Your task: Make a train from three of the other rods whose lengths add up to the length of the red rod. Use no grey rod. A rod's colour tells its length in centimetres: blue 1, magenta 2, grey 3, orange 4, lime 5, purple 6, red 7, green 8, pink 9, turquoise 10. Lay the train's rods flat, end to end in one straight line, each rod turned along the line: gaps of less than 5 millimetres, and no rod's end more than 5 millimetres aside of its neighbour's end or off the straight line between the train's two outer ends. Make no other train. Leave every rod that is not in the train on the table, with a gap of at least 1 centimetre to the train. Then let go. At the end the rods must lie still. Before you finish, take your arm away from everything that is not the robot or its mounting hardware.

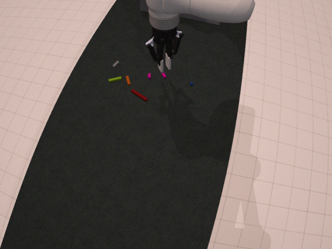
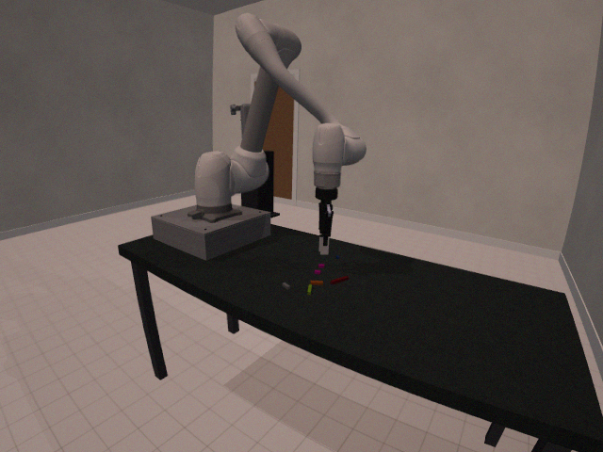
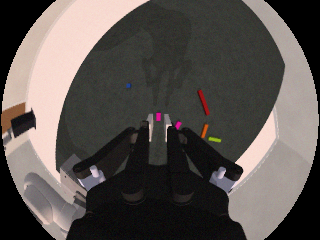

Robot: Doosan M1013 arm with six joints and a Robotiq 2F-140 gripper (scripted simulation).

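The red rod point(image 1: 139, 94) lies flat on the black table. To its upper left lie the orange rod point(image 1: 128, 80) and the lime rod point(image 1: 114, 79). Two magenta rods point(image 1: 149, 75) point(image 1: 163, 74) lie side by side with a gap between them. The blue rod point(image 1: 191, 83) lies alone to the right. My gripper point(image 1: 164, 68) hangs above the table, just behind the right magenta rod. Its fingers stand close together with a narrow gap and nothing between them. In the wrist view the gripper point(image 3: 159, 123) shows that magenta rod point(image 3: 159, 116) beyond its fingertips.
A grey rod point(image 1: 115, 63) lies at the far left of the group. The robot's base block point(image 2: 210, 231) stands on the table's far left end. The table edge curves along the left, well away from the rods.
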